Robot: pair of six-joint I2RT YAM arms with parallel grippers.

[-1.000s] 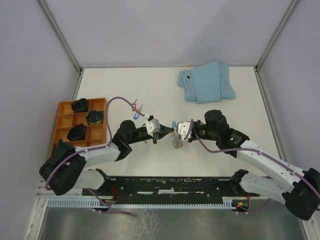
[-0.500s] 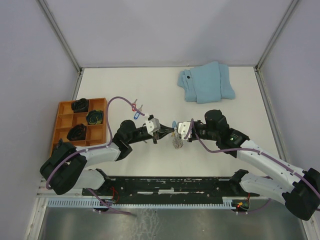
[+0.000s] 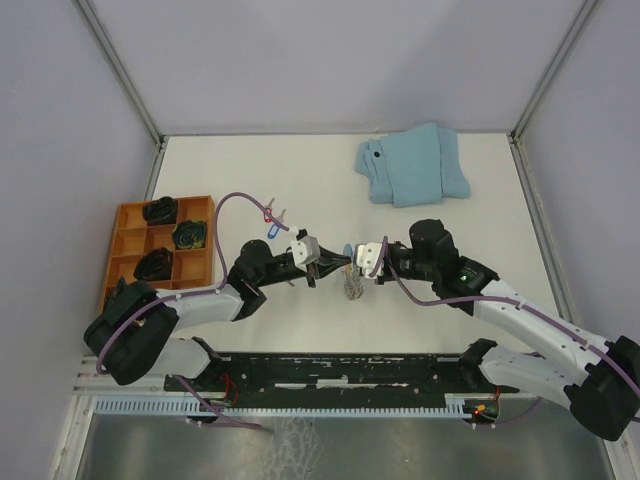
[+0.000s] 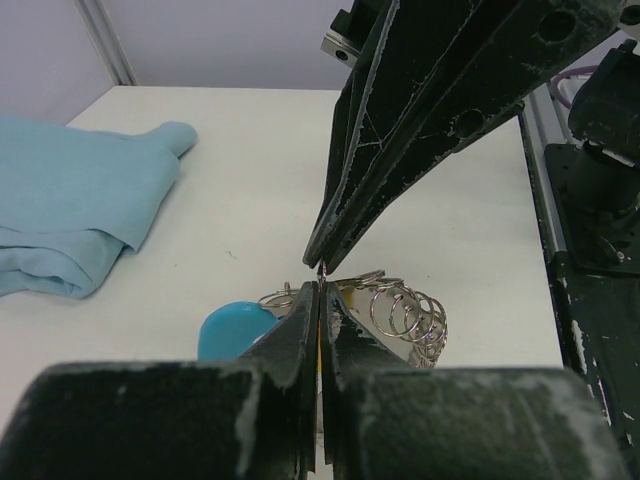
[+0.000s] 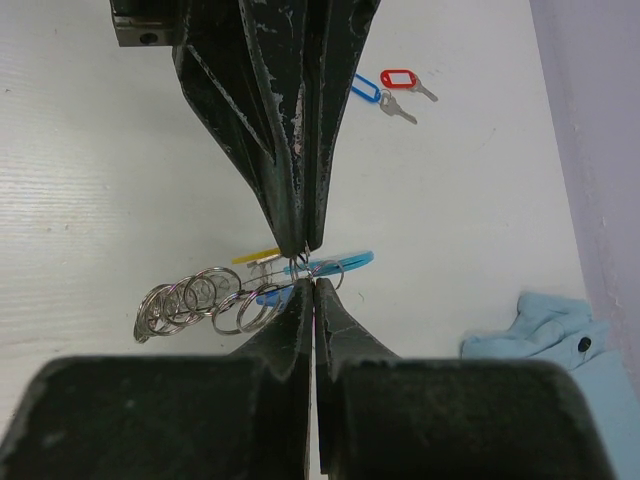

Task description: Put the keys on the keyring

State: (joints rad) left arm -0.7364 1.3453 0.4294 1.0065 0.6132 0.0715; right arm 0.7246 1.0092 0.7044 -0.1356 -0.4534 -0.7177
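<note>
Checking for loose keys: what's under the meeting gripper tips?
The keyring: wire loops, its blue section and a yellow tag. The fingers cover its middle, so any key there is hidden.

The table [image 3: 250,170] was white and the folded cloth [image 3: 415,165] light blue. The tray [image 3: 196,270] was orange, with dark bundles [image 3: 160,210] inside. The keyring [image 5: 195,298] was silver-grey wire with a bright blue piece. The keys [image 5: 400,111] were silver, their tags red [image 5: 397,78], blue [image 5: 364,90] and yellow [image 5: 256,256]. The cable [image 3: 232,196] was purple, and the arms [image 3: 520,315] white and black.
</note>
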